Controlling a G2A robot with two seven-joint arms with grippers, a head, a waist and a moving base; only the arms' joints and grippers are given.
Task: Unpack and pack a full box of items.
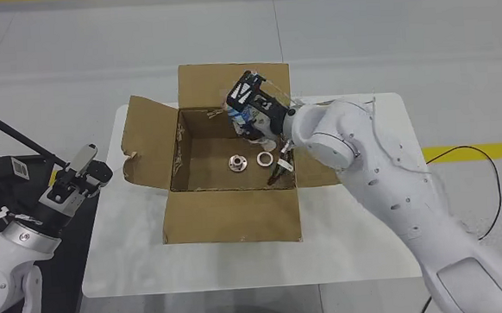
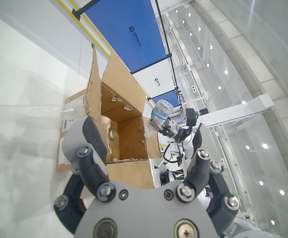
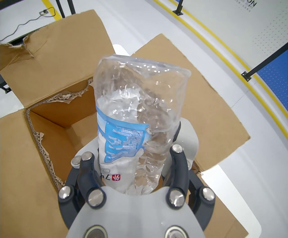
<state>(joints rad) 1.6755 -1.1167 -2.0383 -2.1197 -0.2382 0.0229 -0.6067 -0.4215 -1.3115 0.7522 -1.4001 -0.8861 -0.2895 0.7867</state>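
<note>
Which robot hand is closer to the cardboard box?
Right. The right hand holds a plastic bottle just above the box's far right corner. The left hand is open by the table's left edge, apart from the box.

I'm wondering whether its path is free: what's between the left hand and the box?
Only bare table, seen in the top view, lies between the left hand and the box's open flap.

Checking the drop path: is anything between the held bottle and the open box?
Nothing visible. The right gripper holds the bottle over the box, at its far right corner, flaps folded out. Two small rings lie on its floor nearby.
</note>
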